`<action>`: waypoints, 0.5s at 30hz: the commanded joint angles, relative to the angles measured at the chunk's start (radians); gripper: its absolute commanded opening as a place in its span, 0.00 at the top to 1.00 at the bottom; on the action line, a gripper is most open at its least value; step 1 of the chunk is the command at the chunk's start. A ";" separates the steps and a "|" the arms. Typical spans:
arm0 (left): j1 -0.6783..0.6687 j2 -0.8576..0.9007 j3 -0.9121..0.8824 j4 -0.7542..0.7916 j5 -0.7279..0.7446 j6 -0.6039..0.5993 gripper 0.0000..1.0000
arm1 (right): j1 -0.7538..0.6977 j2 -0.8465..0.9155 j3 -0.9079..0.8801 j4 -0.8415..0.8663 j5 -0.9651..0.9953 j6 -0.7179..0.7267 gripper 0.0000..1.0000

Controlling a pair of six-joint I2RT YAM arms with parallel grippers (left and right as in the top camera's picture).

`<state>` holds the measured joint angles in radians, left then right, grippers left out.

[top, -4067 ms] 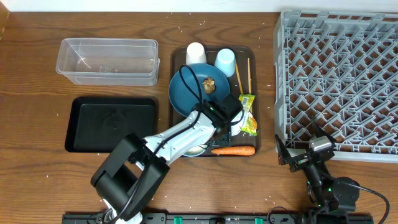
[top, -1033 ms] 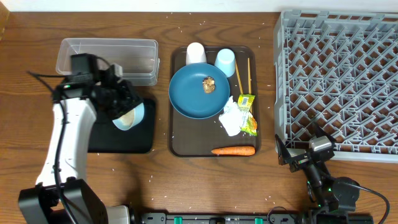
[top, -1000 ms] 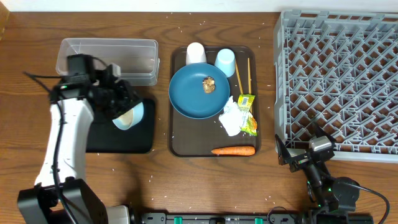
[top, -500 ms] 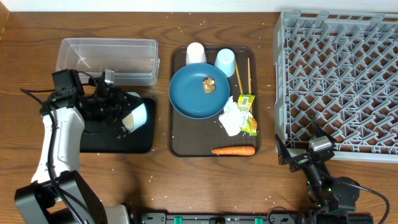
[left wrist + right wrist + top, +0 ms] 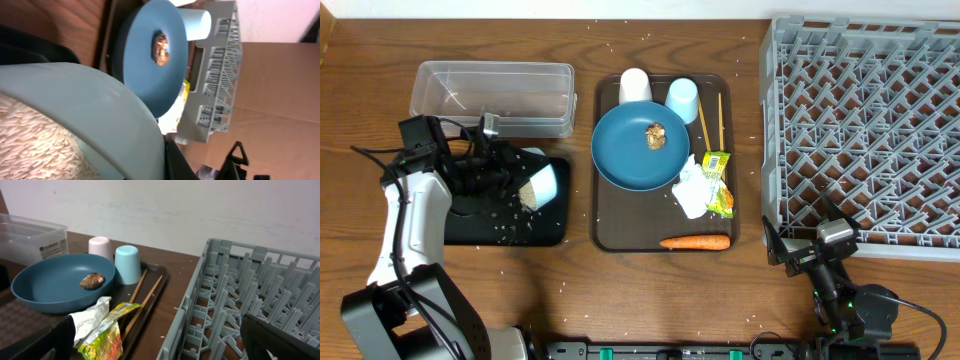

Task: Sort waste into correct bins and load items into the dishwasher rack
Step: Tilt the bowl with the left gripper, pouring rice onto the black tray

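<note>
Clamps bowl (image 5: 542, 185) by the rim w/ L fingers (image 5: 177, 162), clenched on it. Holds it tipped on its side, mouth toward black tray (image 5: 470, 232), prob. to dump rice (image 5: 30, 145) there as waste before racking the bowl. Shows grains already speckled over tray floor, w/ more packed inside bowl. Puts bowl well above tray's right end, near clear tub (image 5: 490, 95), not sitting flat. Fills lower left of L wrist view w/ bowl wall hard against the fingers, rim pinched between them.

Leaves R fingers (image 5: 50, 340) spread wide & empty, low by front corner of rack (image 5: 865, 130), well apart from everything to be moved, prob. waiting for dish loading.

Finds the rest on brown tray (image 5: 612, 225), itself on the wood surface (image 5: 650, 300): plate (image 5: 630, 155) w/ food lump (image 5: 655, 136) on it, white cup (image 5: 635, 85) & light blue cup (image 5: 682, 98) behind, chopsticks (image 5: 710, 118) down the right side, napkin (image 5: 692, 188) and wrapper (image 5: 719, 185) at plate's edge, carrot (image 5: 695, 241) at front. Reads as early stage: no dish in rack yet.
</note>
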<state>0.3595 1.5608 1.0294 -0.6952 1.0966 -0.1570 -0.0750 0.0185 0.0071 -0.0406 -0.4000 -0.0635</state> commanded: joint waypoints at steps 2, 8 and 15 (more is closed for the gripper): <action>0.025 0.010 -0.006 0.004 0.056 0.014 0.94 | -0.023 -0.001 -0.002 -0.004 0.004 -0.013 0.01; 0.094 0.010 -0.010 -0.006 0.097 0.014 0.94 | -0.023 -0.001 -0.002 -0.004 0.004 -0.013 0.01; 0.129 0.012 -0.014 -0.021 0.163 0.034 0.94 | -0.023 -0.001 -0.002 -0.004 0.004 -0.013 0.01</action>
<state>0.4801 1.5620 1.0245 -0.7036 1.1831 -0.1516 -0.0746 0.0185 0.0071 -0.0406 -0.4000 -0.0635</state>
